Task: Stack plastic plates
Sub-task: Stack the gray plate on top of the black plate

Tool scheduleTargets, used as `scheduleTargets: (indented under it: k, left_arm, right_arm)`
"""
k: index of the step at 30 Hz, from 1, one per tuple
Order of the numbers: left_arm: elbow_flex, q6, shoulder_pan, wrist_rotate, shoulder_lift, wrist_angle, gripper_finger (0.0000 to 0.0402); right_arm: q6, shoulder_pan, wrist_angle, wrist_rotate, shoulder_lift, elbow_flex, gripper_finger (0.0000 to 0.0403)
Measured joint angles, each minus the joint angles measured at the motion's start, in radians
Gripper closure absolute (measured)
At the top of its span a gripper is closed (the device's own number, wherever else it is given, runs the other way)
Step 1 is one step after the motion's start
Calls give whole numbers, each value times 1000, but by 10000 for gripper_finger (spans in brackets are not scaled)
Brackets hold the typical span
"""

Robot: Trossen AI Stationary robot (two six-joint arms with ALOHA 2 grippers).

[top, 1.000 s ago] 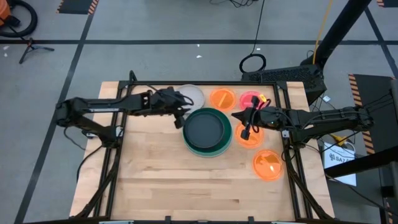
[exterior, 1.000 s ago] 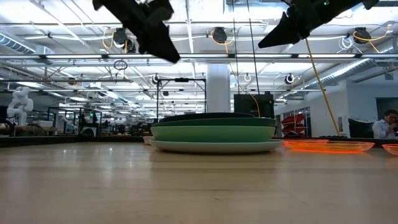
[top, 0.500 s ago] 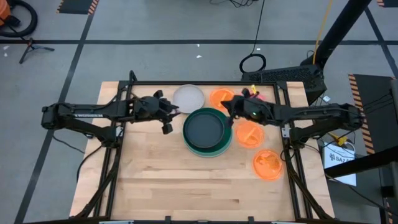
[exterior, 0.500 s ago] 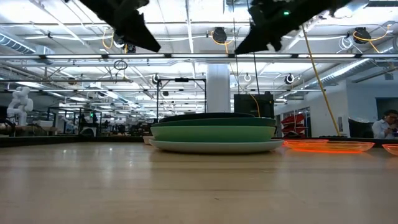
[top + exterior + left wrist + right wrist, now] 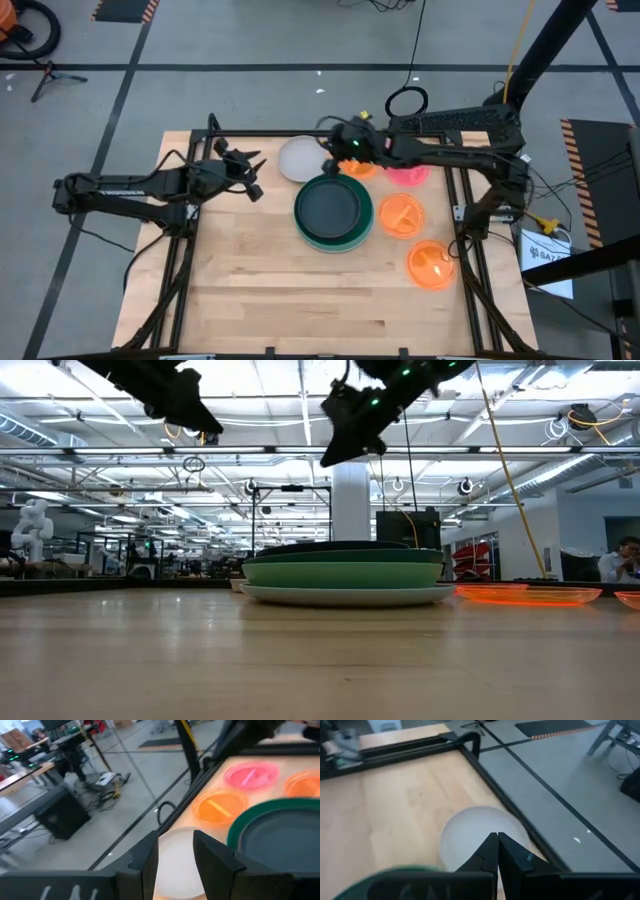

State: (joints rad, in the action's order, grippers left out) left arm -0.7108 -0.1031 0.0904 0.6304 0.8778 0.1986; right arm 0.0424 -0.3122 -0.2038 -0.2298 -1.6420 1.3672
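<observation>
Control has passed between the arms: the left gripper (image 5: 250, 176), open and empty, has drawn back, while the closed right gripper (image 5: 331, 150) has swung over the beige plate (image 5: 301, 158) behind the stack (image 5: 333, 210), probably next to join it.

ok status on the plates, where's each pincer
Right pincer shut, empty, over the white plate. Left pincer open, empty, left of the stack. Four small plates loose. Nothing blocking.
</observation>
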Motion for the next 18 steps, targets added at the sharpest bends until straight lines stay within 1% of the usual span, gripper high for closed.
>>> scheduleTargets:
  k: [5, 9, 14, 18]
  left_arm:
    - [0, 2, 5, 16, -9, 46, 273]
    - [0, 6, 9, 19, -9, 103, 273]
    - [0, 26, 9, 21, -9, 173, 273]
    - [0, 45, 9, 21, -9, 194, 273]
  right_arm:
    - [46, -56, -3, 5, -155, 133, 403]
    - [109, -95, -10, 6, -268, 209, 403]
    - [160, -136, -55, 5, -374, 256, 403]
    - [228, -163, -71, 8, -434, 263, 402]
